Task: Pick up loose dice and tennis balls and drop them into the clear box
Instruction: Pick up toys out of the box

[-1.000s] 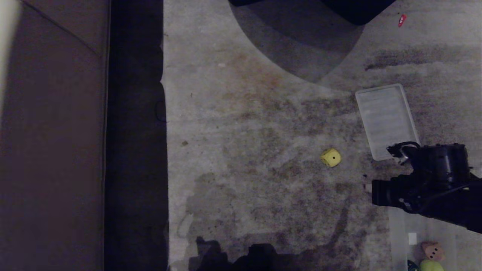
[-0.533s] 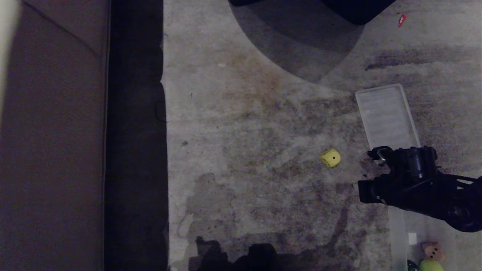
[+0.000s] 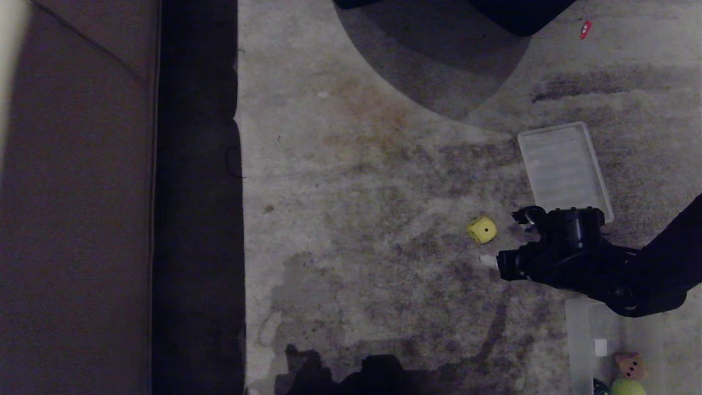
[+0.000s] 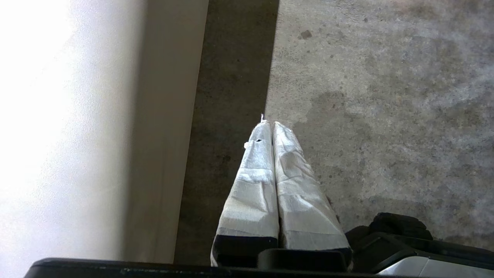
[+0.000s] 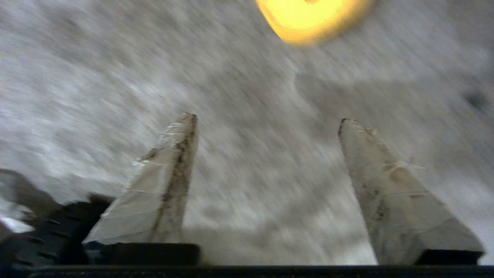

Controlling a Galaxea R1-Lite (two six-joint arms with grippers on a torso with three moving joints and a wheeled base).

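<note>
In the head view we are looking down at a stained grey floor, with a dark strip running along its left side. 1 yellow die is lying loose on the floor, 1 dark dot facing up. Our right gripper is hanging just beside it, on the near right side, not touching it; only a pale fingertip is showing ahead of the black wrist, so this view is not telling us how wide the claw is. The black arm is reaching in from the right edge. A flat ribbed clear lid is lying beyond the wrist, its near end hidden under it. The clear box is sitting at the lower right corner, well apart from the yellow die, and inside it we are seeing 1 brown die and 1 tennis ball at the picture's edge. A small red scrap is lying far off on the floor. In the left wrist view our left gripper is pointing at the floor beside the dark strip, its 2 white-wrapped fingers pressed together with nothing between them. In the right wrist view, which is blurred, the 2 fingers of our right gripper are standing wide apart and empty, and the yellow die is lying ahead of them, past the tips.
</note>
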